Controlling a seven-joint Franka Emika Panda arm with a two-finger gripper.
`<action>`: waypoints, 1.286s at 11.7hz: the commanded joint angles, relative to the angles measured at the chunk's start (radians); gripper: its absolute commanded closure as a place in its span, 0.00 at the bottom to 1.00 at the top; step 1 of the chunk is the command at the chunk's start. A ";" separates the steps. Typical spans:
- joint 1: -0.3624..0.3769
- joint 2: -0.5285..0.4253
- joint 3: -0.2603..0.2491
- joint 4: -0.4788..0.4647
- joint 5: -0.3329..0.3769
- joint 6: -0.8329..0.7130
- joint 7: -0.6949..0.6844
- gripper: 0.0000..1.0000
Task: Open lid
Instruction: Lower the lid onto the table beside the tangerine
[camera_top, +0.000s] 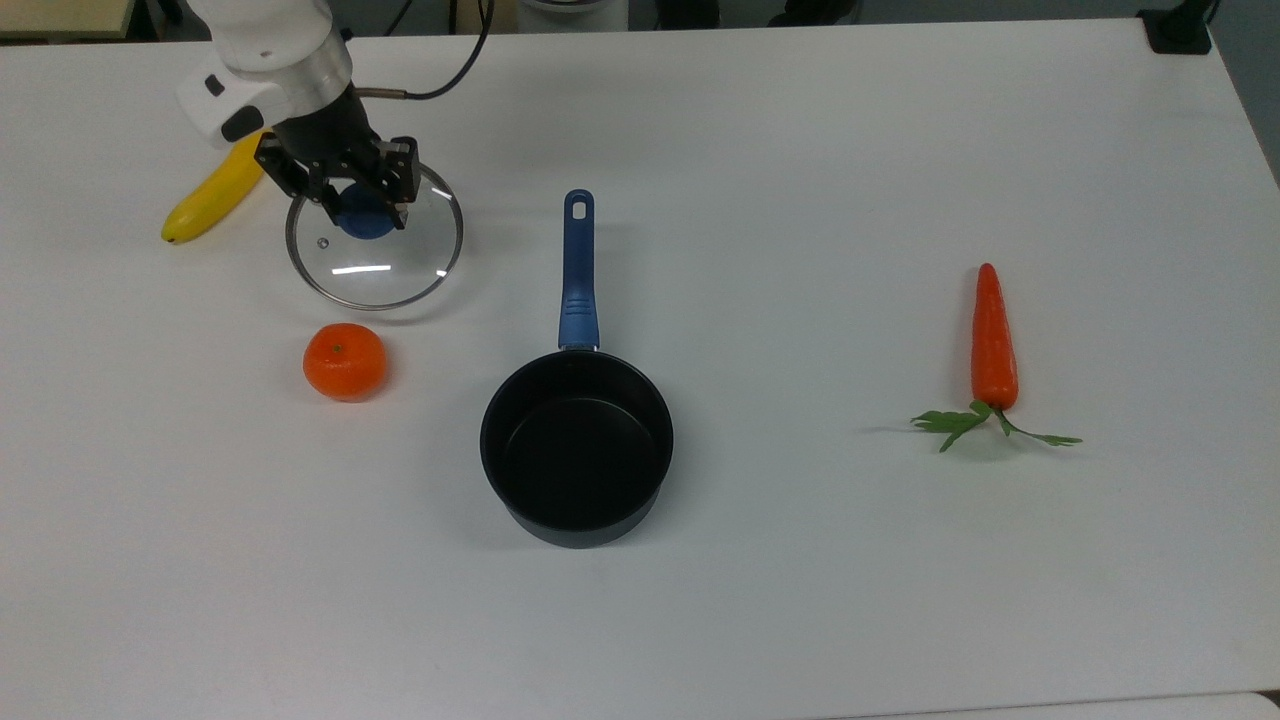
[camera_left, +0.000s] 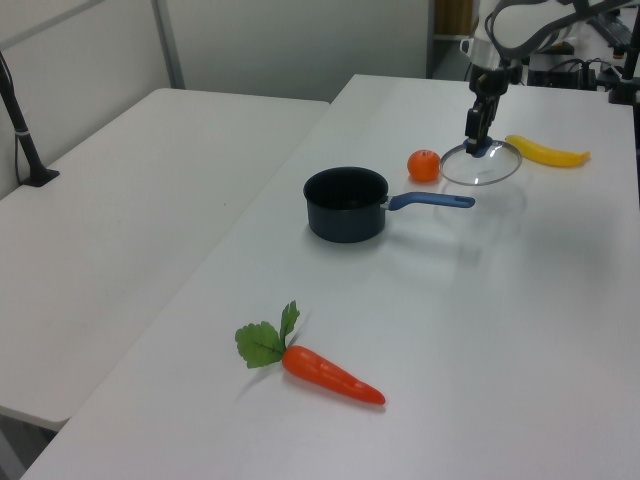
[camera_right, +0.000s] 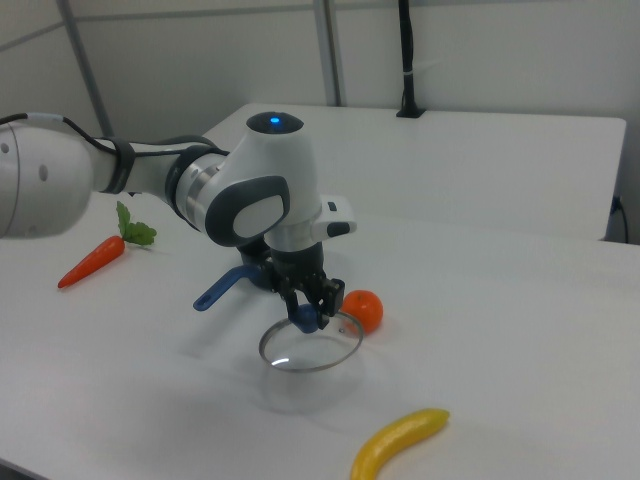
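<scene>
A lab or test room: plain white tables (camera_left: 150, 180) pushed together, bare pale wall panels (camera_right: 480, 50), a clamped black pole (camera_right: 407, 60) at 12 o'clock, equipment racks (camera_left: 570, 40) behind.
</scene>
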 joint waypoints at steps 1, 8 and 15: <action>0.002 0.020 -0.005 -0.015 0.005 0.030 -0.039 0.61; -0.024 0.070 -0.002 -0.023 0.003 0.071 -0.094 0.61; -0.051 0.116 -0.002 -0.021 -0.038 0.065 -0.122 0.32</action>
